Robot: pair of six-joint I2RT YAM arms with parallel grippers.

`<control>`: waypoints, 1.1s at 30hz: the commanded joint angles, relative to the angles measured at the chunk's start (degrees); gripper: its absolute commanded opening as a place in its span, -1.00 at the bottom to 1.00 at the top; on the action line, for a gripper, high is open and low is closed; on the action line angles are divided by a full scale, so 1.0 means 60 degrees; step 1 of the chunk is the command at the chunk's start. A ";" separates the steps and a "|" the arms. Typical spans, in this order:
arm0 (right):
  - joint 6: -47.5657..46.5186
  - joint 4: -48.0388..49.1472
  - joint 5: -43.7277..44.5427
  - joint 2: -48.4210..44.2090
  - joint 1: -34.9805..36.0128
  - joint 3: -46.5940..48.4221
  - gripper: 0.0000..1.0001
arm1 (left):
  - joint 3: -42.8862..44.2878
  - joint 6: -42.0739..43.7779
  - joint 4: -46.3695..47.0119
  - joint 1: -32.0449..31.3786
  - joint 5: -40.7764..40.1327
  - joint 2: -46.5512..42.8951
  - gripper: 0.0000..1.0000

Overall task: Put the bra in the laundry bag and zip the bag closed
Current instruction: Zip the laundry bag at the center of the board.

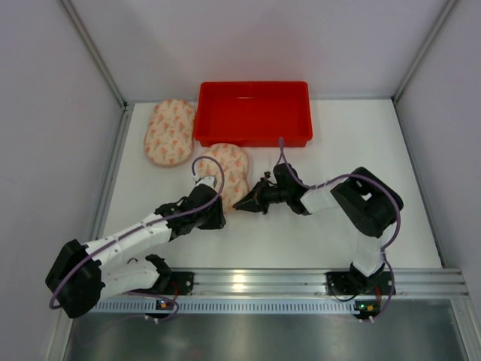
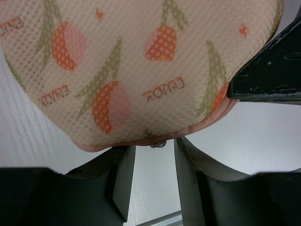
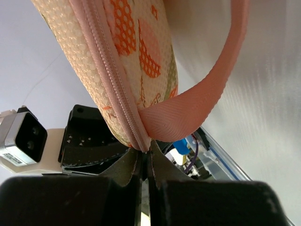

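The oval peach mesh laundry bag (image 1: pixel 228 162) with orange fruit pictures lies in the middle of the white counter (image 1: pixel 316 233). It is just below the big red plastic tray (image 1: pixel 252 89) at the top of the frame.

The right pincer (image 3: pixel 145 157) is squeezed tight on the end of the bag's edge. It grips right where the pink zip (image 3: pixel 110 75) stops and a pink cloth loop (image 3: pixel 207 103) begins. The loop curves up toward the upper right of that close view. The zip looks shut along the part that shows.

The left pincer (image 2: pixel 151 157) is at the lower edge of the bag. Its two dark fingers (image 2: pixel 123 179) stand a little apart, and bare counter shows in the gap. A small metal zip pull (image 2: pixel 159 143) hangs from the bag's pink rim just above the gap. It is not between the fingers. At the right edge of this close view, the black tip of the right pincer touches the bag.

A second mesh pouch (image 1: pixel 170 132) with the same print lies flat in the upper left, beside the tray. The bra cannot be seen, so one cannot tell if it is inside.
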 commanded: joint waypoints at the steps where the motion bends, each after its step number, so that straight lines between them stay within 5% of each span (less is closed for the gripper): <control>1: 0.0545 0.1055 0.0135 0.0172 0.0308 0.0384 -1.00 | -0.0163 0.0147 0.1305 0.0110 -0.0326 -0.0302 -0.11; 8: 0.0780 0.1349 0.0120 0.0231 0.0382 0.0282 -1.00 | -0.0398 0.0527 0.2039 0.0432 -0.0297 -0.0361 -0.27; 17: 0.0356 0.1057 0.0150 0.0085 0.0133 0.0179 -1.00 | -0.0383 0.0747 0.1368 0.0491 0.0025 -0.0814 -1.00; 24: -0.0318 0.0500 0.0077 -0.0194 -0.0379 -0.0026 -1.00 | -0.0150 0.1260 0.0444 0.0550 0.0318 -0.1357 -1.00; 33: -0.1549 -0.0672 -0.0231 -0.0443 -0.1068 -0.0070 -1.00 | 0.1022 0.2505 -0.0905 0.0681 0.0610 -0.0158 -1.00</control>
